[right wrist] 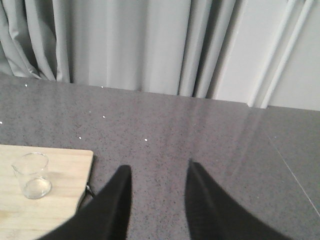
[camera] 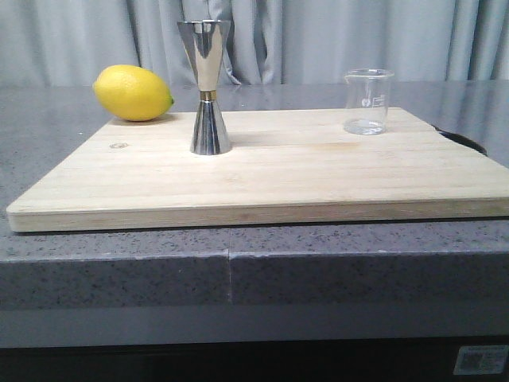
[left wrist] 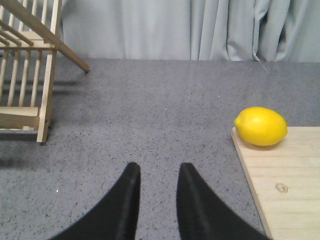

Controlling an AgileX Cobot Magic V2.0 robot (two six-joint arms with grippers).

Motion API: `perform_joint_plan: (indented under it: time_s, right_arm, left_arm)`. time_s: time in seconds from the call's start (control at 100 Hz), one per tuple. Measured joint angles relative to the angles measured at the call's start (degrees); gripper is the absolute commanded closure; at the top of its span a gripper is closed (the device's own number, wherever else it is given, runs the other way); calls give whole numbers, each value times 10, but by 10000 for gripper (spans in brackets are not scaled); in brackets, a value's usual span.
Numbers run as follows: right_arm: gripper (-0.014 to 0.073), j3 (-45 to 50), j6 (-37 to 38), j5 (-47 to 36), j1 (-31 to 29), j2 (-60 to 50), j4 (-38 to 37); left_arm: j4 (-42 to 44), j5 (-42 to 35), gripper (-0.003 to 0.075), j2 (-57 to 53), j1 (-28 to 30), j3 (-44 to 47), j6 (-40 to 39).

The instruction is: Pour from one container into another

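We see a grey speckled stone counter [camera: 119, 263] with pale grey curtains [camera: 334, 40] behind it. On the counter lies a large light wooden cutting board [camera: 262, 179], which carries the task's things. At the far left corner of the board rests a yellow oval lemon [camera: 132, 93], partly over the edge of the board in the left wrist view. Further left on the counter, well apart from the board, stands a wooden slatted rack [left wrist: 27, 65] (only a part of it shows).

The tall shiny steel hourglass jigger [camera: 208, 87], with a thin gold band at its waist, stands upright on the board, left of the middle. The small clear glass beaker [camera: 367, 101] stands upright near the far right corner of the board, well apart from the jigger; we cannot tell what is inside it.

The left gripper [left wrist: 157, 172] hangs over bare counter, left of the board, its black fingers apart and holding nothing. The right gripper [right wrist: 157, 172] hangs over the counter to the right of the board, also with fingers apart and nothing between them.
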Motion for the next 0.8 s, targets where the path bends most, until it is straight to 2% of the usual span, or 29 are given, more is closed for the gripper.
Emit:
perform_joint_plan:
  time_s: [0.05, 0.22, 0.47, 0.8]
  right_arm:
    - [668, 0, -3, -5, 0, 0, 0]
    - [657, 0, -18, -13, 0, -5, 0]
    - [657, 15, -20, -15, 0, -92, 0]
    - [657, 140, -34, -16, 0, -267, 0]
  left_arm:
    - [-15, -9, 739, -1, 0, 0, 16]
    - [-72, -36, 739, -34, 0, 0, 78]
    - [-73, -34, 739, -139, 0, 8, 90]
    - [-67, -26, 739, -250, 0, 156, 86]
